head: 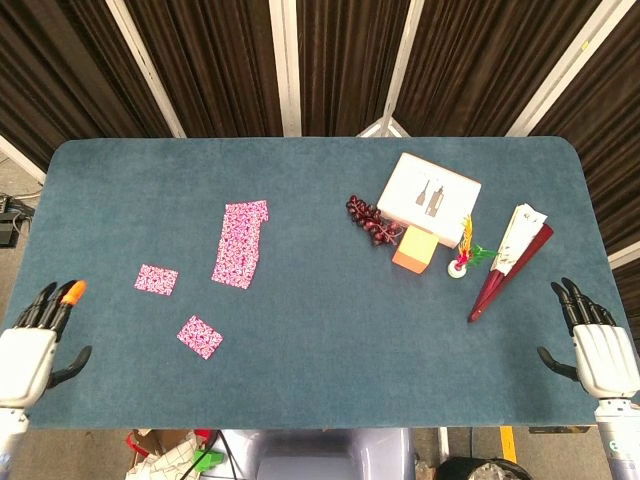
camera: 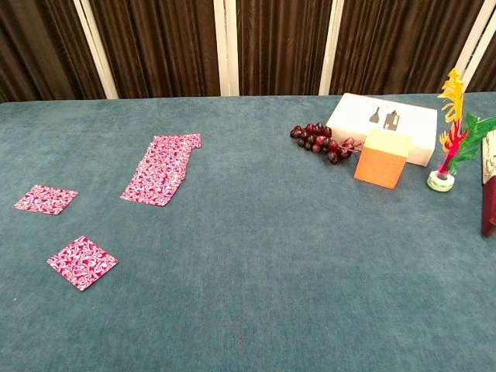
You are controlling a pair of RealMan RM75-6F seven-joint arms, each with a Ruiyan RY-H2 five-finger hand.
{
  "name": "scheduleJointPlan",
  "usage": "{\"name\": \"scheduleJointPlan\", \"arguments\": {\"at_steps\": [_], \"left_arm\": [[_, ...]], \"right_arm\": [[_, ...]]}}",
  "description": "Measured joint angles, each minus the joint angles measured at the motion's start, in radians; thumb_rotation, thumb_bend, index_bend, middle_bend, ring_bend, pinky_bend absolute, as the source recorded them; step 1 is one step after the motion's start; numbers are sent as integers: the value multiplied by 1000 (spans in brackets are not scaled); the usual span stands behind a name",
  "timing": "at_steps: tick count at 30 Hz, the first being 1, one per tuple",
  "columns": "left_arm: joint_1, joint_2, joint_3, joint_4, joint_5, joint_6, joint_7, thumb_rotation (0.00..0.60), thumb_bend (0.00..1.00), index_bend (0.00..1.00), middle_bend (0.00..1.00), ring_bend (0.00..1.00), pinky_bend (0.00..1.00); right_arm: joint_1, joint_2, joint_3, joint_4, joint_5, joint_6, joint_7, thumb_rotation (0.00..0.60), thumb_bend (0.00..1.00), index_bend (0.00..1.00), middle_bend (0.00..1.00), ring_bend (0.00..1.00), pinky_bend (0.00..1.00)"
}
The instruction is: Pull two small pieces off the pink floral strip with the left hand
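The pink floral strip (head: 241, 243) (camera: 162, 169) lies flat left of the table's middle. Two small pink floral pieces lie apart from it: one piece (head: 157, 279) (camera: 46, 199) to its left and another piece (head: 200, 336) (camera: 81, 262) nearer the front edge. My left hand (head: 32, 350) hangs at the table's front left corner, fingers spread, holding nothing, well clear of the pieces. My right hand (head: 598, 350) hangs at the front right edge, fingers spread and empty. Neither hand shows in the chest view.
At the right stand a white box (head: 429, 190), dark grapes (head: 372, 219), an orange block (head: 414, 250), a small feather ornament (head: 463, 252) and a folded red fan (head: 510, 262). The table (head: 330, 330) is covered in teal cloth.
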Motion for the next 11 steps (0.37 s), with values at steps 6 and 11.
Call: {"name": "scheduleJointPlan", "arguments": {"at_steps": [6, 11], "left_arm": [[40, -9, -9, 19, 13, -18, -5, 600, 436, 0, 40, 6, 186], [44, 2, -32, 13, 16, -76, 2, 600, 436, 0, 39, 7, 186]], "right_arm": [[-4, 4, -2, -4, -10, 12, 2, 600, 247, 0, 74, 177, 241], [-4, 6, -4, -4, -8, 8, 1, 600, 247, 0, 74, 177, 241]]}}
